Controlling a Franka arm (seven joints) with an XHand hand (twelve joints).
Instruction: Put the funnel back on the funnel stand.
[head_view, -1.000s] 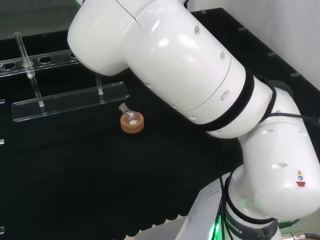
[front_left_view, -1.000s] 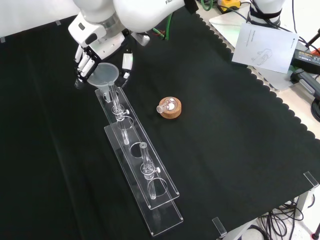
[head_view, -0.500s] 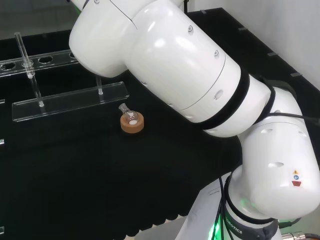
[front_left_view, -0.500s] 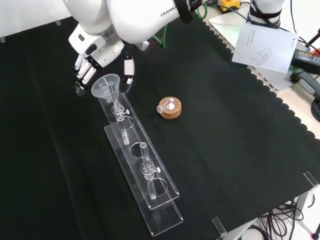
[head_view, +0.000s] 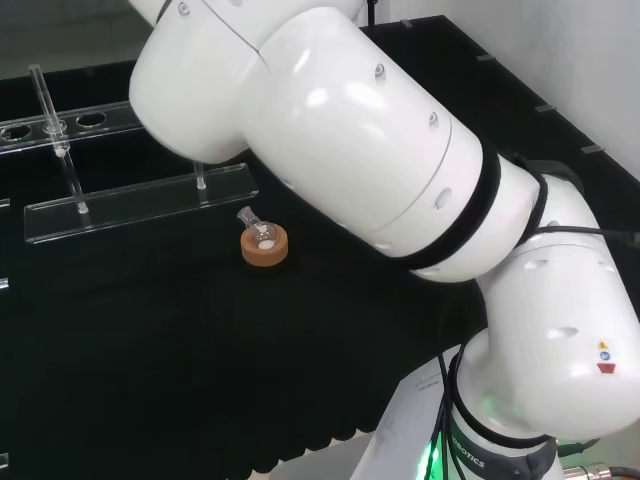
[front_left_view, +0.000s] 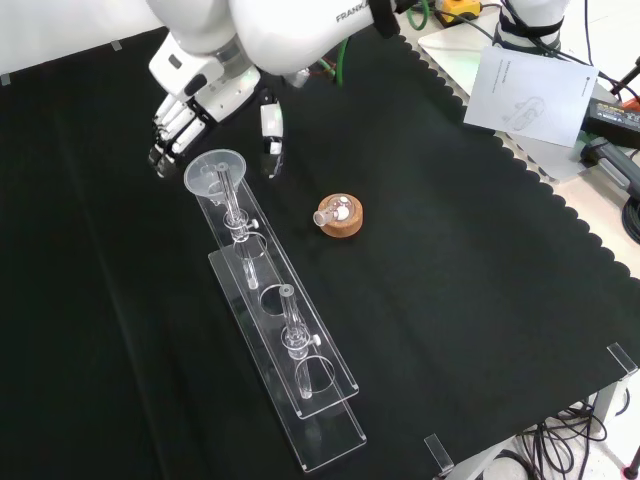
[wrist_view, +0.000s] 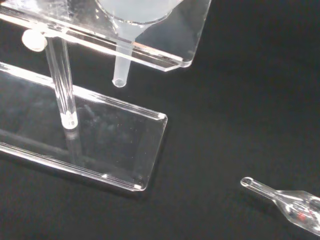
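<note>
The clear funnel (front_left_view: 214, 171) sits in the end hole of the clear acrylic funnel stand (front_left_view: 300, 345), at the stand's far end in the front view. In the wrist view the funnel (wrist_view: 134, 11) rests in the stand's top plate (wrist_view: 165, 47) and its stem hangs through below. My hand (front_left_view: 186, 116) hovers just beyond the funnel, open, with its fingers (front_left_view: 165, 148) and thumb relaxed and apart from the funnel's rim. In the head view the stand (head_view: 140, 205) lies at the left, partly behind the arm.
A small round flask (front_left_view: 338, 211) rests on a cork ring right of the stand, also the flask (head_view: 262, 240) in the head view. An upright glass tube (front_left_view: 291, 322) stands in the stand's nearer half. A small glass piece (wrist_view: 292, 204) lies on the cloth. Papers lie at the bench's far right.
The funnel, held above the stand's end one second ago, now rests in the stand. My hand has let go and drawn back up and slightly right in the front view.
</note>
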